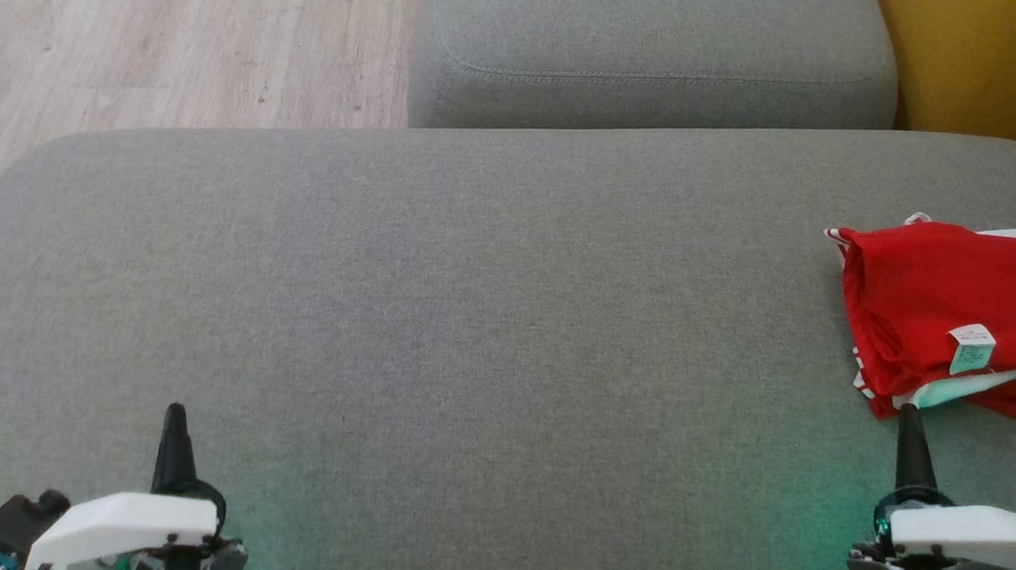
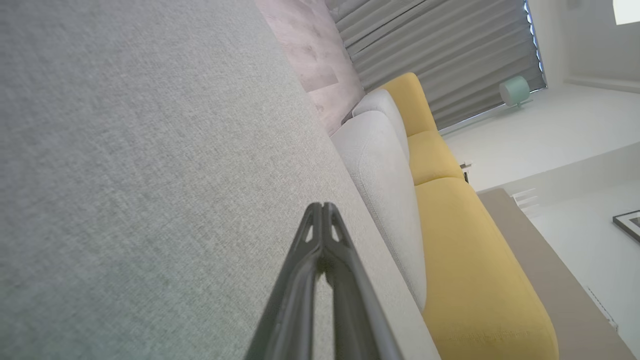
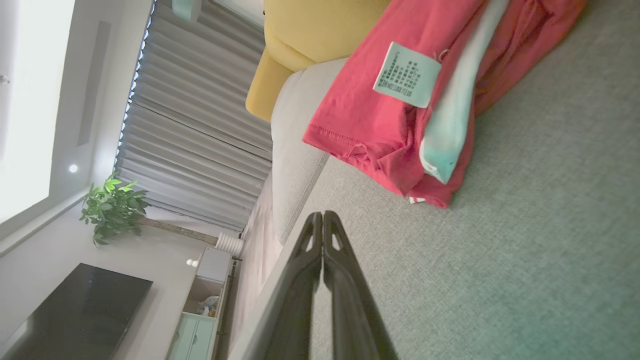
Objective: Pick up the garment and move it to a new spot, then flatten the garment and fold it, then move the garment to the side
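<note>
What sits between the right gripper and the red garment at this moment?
Just bare grey cushion. The right wrist view shows a short strip of it between the shut right gripper and the red garment's near edge; nothing else lies there.

R gripper (image 3: 323, 216) fingers pressed together, nothing held. Red garment (image 3: 372, 112) w/ care tag (image 3: 407, 75) lies on grey cushion (image 3: 525, 260), just past tips.

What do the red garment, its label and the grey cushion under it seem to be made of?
Garment: likely soft knit cotton, matte; it creases limply, with a stitched hem.
Label: thin printed tag, woven or paper-like, unclear which.
Cushion: woven upholstery cloth, matte, with fine flecked grain.
</note>
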Available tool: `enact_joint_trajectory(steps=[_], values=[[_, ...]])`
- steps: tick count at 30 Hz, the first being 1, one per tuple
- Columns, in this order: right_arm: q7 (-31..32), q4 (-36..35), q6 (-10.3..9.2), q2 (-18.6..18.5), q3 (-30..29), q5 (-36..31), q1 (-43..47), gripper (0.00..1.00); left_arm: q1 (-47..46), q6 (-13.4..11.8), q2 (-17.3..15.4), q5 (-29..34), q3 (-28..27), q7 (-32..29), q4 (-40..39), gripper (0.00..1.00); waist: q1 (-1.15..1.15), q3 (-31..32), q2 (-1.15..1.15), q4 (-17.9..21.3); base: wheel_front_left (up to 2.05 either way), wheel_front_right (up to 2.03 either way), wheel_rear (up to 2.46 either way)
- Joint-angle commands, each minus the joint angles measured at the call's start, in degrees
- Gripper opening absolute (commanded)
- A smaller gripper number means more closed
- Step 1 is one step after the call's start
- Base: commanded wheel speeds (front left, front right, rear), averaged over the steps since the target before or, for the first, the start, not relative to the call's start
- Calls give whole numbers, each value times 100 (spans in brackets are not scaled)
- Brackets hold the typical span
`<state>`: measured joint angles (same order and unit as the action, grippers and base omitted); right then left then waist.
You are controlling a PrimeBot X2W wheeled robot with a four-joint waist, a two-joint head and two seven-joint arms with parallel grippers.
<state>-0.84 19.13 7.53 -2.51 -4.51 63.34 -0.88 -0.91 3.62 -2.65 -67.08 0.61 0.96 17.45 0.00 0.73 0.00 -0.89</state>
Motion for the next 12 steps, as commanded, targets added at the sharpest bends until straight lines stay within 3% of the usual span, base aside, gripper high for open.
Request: enact_joint_trajectory(steps=[1,12], values=[[56,-243,-3,-26,38,198,-350,0,-307,64,-16,-161,-190,-64,-208,0,0,-4,0,3,0,0,0],[221,-308,-3,-29,-20,851,-394,0,-361,142,-17,-733,-317,-229,-240,0,0,-25,0,24,0,0,0]])
